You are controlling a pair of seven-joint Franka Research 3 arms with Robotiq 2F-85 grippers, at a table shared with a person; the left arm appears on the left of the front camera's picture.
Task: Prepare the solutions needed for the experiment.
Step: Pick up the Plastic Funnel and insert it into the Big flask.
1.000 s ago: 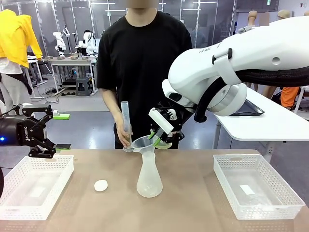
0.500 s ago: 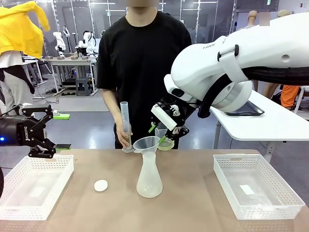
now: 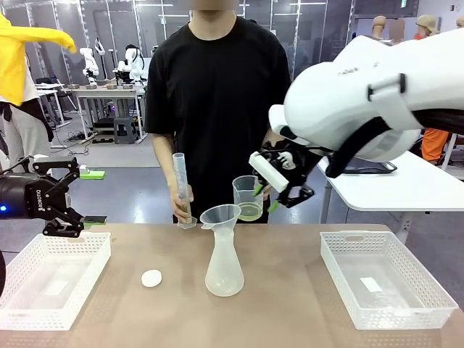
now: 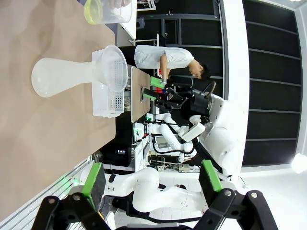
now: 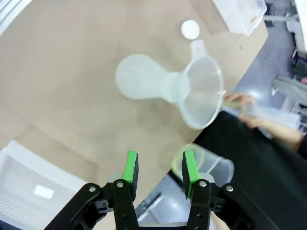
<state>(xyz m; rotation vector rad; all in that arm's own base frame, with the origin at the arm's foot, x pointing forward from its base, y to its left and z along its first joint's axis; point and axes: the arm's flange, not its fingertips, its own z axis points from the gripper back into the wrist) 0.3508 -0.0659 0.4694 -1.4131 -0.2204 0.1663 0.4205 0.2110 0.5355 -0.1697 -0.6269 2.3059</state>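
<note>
1. two changes are recorded over the last second: the right gripper (image 3: 267,199) is carried towards the robot's right, away from the funnel (image 3: 220,214), and the beaker (image 3: 248,190) is raised clear of the funnel's rim, upright, just beside that gripper.
2. the solution (image 3: 250,212), a shallow pale yellow-green layer, is contained in the bottom of the beaker, in the air just beyond the funnel, which is seated in the neck of the flask (image 3: 224,270) on the table (image 3: 290,308).
3. in the right wrist view the pads (image 5: 130,172) are seen about half parted with bare table between them, so nothing is judged to be gripped. one pad is overlapped by the beaker's rim, and contact there cannot be told. what carries the beaker is hidden.
4. the left gripper (image 4: 152,177) is spread to its widest and is empty, by the far edge of the left basket (image 3: 29,308).
5. the measuring cylinder (image 3: 178,174) is held by the person's hand (image 3: 183,201), just beside the funnel.
6. pouring is judged to be paused or ended. liquid is left in the beaker and no level can be made out in the flask, so the preparation is judged unfinished.
7. in the earlier frame the right gripper is set directly over the funnel, with the beaker low at the rim and largely covered. the cylinder is since shifted slightly away from the funnel. the flask, the white disc (image 3: 151,278), the left basket, the right basket (image 3: 429,288) and the left gripper are unchanged.
</note>
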